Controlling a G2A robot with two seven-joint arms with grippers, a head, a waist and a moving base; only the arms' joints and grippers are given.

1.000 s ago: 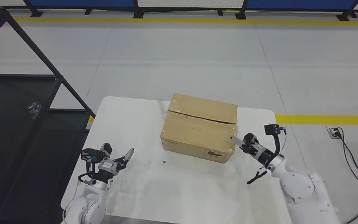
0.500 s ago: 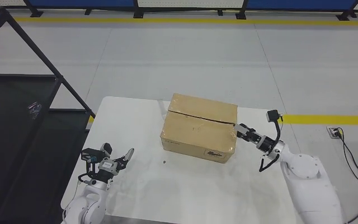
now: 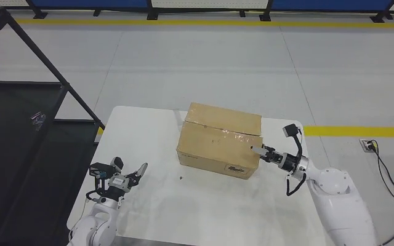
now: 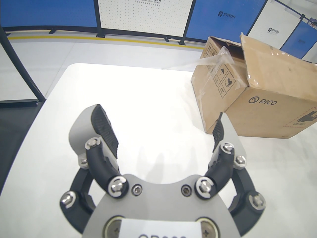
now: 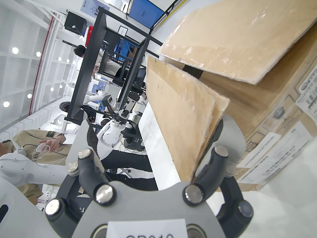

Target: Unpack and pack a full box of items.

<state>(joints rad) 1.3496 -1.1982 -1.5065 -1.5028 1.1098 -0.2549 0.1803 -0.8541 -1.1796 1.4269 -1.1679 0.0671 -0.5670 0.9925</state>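
Note:
A brown cardboard box stands mid-table, its top flaps loosely down with a slit between them. My right gripper is at the box's right end, at flap height. In the right wrist view this gripper is open, and the corner of the near flap lies between its fingers, against one finger. My left gripper sits open over the table's front left, apart from the box. From the left wrist, the gripper holds nothing and the box stands beyond, loose clear tape trailing from its end.
The white table has free room in front of and left of the box. A tiny dark speck lies before the box. A black frame stands off the table's left side.
My right gripper has shifted a little and turned at the box's right end and now straddles the flap corner. The left arm and the box have not moved.

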